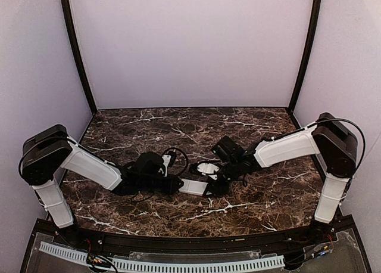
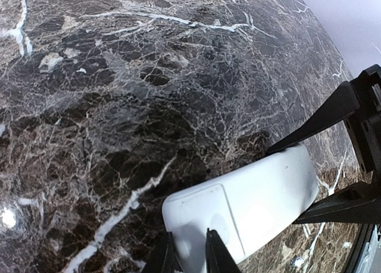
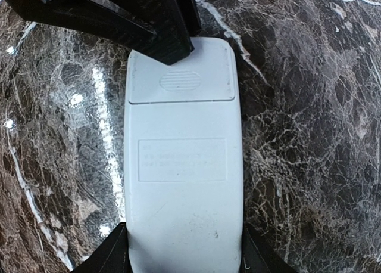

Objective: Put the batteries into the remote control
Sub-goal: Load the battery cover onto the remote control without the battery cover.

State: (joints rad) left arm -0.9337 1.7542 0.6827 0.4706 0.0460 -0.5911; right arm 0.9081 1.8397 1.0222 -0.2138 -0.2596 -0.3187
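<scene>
Top view: remote control lay back-up at frame centre. Left wrist view: left gripper met its cover end, lower frame; hold unclear. Right wrist view: right gripper clamped its sides; an off-axis push on the closed cover might twist it free. No batteries showed.

The slim white rectangular plastic remote control lies back-up, flat and level, near the middle of the dark marbled table, its long axis running left to right (whether it rests on the surface or sits just above it cannot be told). Its plain back shows a battery cover seated flush at one end, marked by a small ribbed oval grip, and a faint rectangular embossed panel at mid-length. The cover end is touched by the left gripper, and the opposite end is clamped across its width by the right gripper.
</scene>
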